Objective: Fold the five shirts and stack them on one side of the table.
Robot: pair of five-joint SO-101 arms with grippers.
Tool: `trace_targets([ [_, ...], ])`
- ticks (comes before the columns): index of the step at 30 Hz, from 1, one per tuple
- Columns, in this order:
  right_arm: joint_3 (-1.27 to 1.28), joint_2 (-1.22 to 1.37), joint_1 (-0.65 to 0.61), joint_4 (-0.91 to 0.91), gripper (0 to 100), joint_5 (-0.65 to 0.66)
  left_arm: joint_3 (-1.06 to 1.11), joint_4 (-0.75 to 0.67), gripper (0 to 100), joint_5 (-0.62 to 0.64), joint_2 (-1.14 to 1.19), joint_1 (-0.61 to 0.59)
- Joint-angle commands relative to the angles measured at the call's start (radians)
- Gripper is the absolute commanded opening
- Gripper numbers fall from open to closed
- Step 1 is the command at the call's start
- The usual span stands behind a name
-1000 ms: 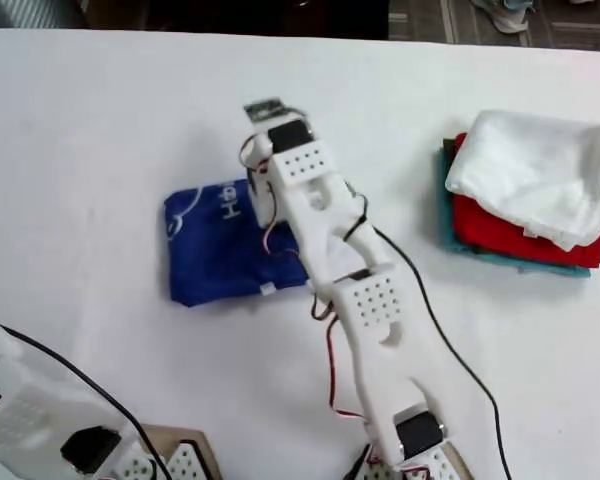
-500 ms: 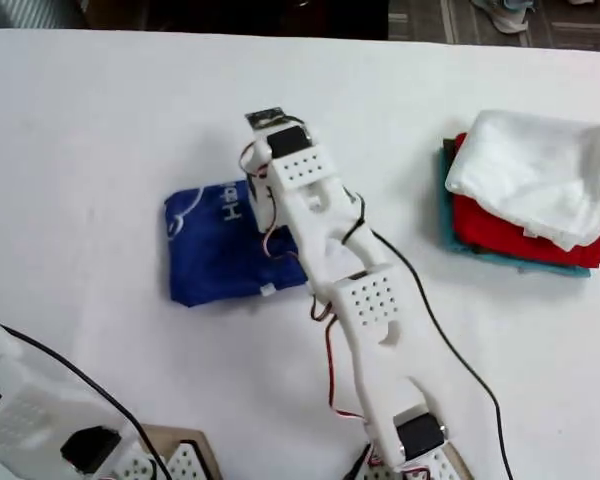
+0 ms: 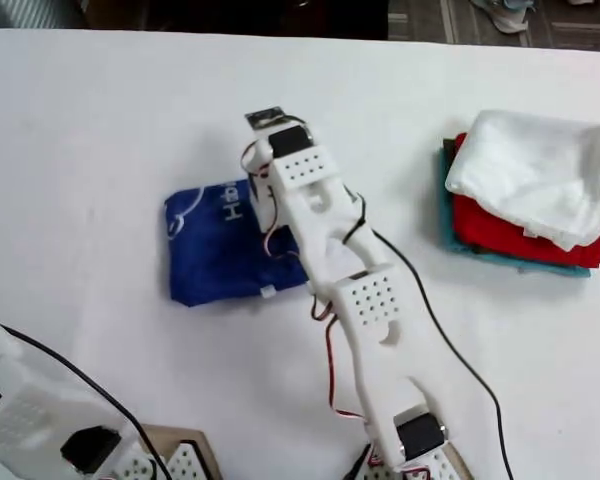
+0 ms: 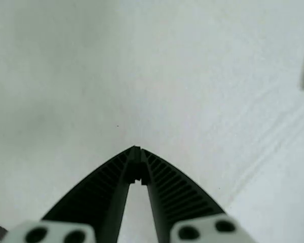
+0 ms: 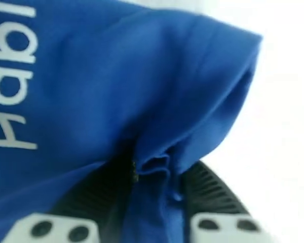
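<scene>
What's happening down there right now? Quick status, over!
Right gripper shut on blue shirt. Left gripper shut, over table. Stack of shirts aside; nothing between.

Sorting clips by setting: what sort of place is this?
Likely a robotics test bench: a plain white table, the right arm with bare wiring beside the left arm, and folded shirts stacked as practice items.

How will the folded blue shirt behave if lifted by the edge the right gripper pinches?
Probably floppy: the blue shirt is soft cloth, bunched where the right gripper pinches it. Held at one edge, its layers would likely sag and unfold. It seems light and unlikely to slip, since cloth wrinkles between the ribbed fingers.
</scene>
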Motion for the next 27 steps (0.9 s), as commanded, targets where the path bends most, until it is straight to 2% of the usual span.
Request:
trace_targets([
  [1, 0.015, 0.022, 0.021, 0.021, 26.5, 0.005, -0.013, -0.012, 3, 0.006, -0.054, 0.008],
  [5, 0.015, 0.022, 0.025, 0.021, 34.6, 0.003, -0.013, -0.012, 3, 0.006, -0.054, 0.008],
  [11, 0.028, 0.035, 0.027, 0.021, 34.4, 0.000, -0.013, -0.035, 3, 0.006, -0.055, 0.008],
  [13, 0.055, 0.028, 0.024, 0.021, 30.2, 0.000, -0.013, -0.038, 3, 0.006, -0.055, 0.008],
  [17, 0.089, 0.025, 0.019, 0.022, 12.1, 0.009, -0.013, -0.038, 3, 0.008, -0.055, 0.008],
  [20, 0.089, 0.025, 0.015, 0.022, 2.4, 0.051, -0.015, -0.038, 3, 0.008, -0.057, 0.008],
  [24, 0.097, 0.025, 0.012, 0.024, 2.2, 0.080, -0.050, -0.029, 3, 0.008, -0.057, 0.006],
  [27, 0.086, 0.004, 0.058, 0.024, 2.3, 0.081, -0.087, 0.000, 3, 0.008, -0.057, 0.006],
])
